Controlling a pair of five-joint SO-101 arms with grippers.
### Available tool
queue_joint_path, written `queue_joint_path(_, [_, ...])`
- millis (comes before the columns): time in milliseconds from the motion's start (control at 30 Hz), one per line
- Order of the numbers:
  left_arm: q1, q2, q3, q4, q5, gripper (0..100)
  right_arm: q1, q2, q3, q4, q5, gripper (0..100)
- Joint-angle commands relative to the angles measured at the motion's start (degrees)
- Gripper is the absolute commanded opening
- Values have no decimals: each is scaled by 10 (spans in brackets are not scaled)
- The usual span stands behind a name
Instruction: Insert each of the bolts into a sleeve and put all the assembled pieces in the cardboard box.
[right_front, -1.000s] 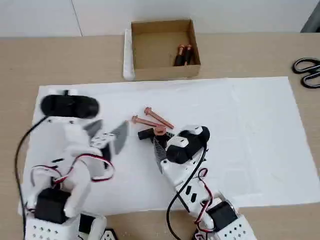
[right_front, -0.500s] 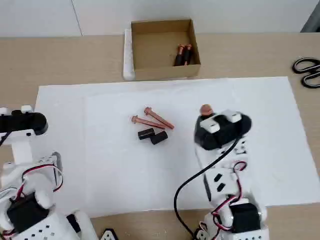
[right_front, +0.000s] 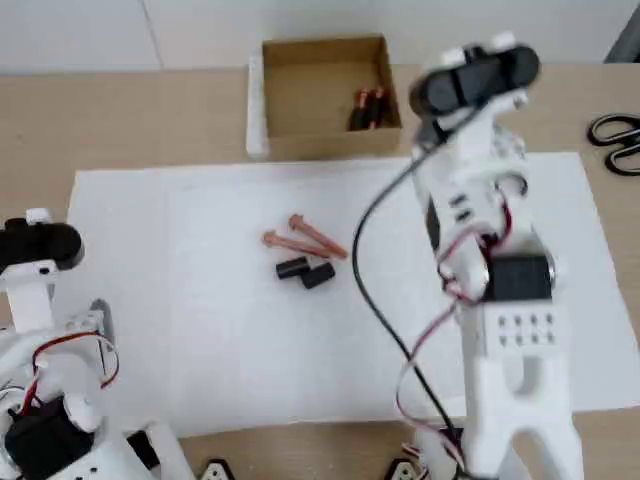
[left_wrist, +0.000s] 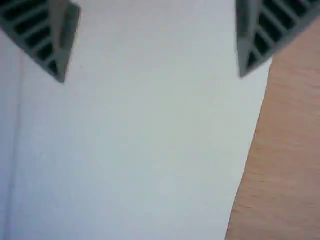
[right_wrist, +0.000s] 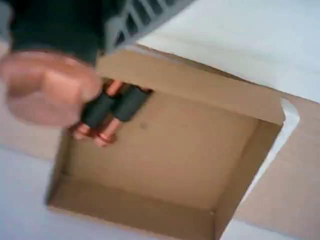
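Observation:
The cardboard box (right_front: 310, 100) stands at the back of the table with two assembled pieces (right_front: 365, 108) in its right corner. Two copper bolts (right_front: 305, 237) and two black sleeves (right_front: 305, 270) lie loose on the white paper. The right arm (right_front: 475, 75) is raised just right of the box. In its wrist view, my right gripper (right_wrist: 85, 35) is shut on a black sleeve with a copper bolt head (right_wrist: 47, 87) sticking out, above the box (right_wrist: 175, 160) near the two assembled pieces (right_wrist: 112, 112). My left gripper (left_wrist: 152, 70) is open over bare paper at the left edge.
The white paper (right_front: 200, 330) covers the middle of the wooden table. Scissors (right_front: 615, 140) lie at the far right edge. A white strip (right_front: 257, 110) lies against the box's left wall. The left arm (right_front: 40, 250) stands at the front left, and bare table wood (left_wrist: 285, 150) shows beside the paper.
The right arm lifted an assembled bolt and sleeve from the middle of the paper and swung it back to the box. The left arm withdrew to the left edge, then stayed there.

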Motion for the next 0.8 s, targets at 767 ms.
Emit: queue_joint_path(767, [-2, -5, -41, 27, -3, 211, -60, 636, -407, -267, -171, 6])
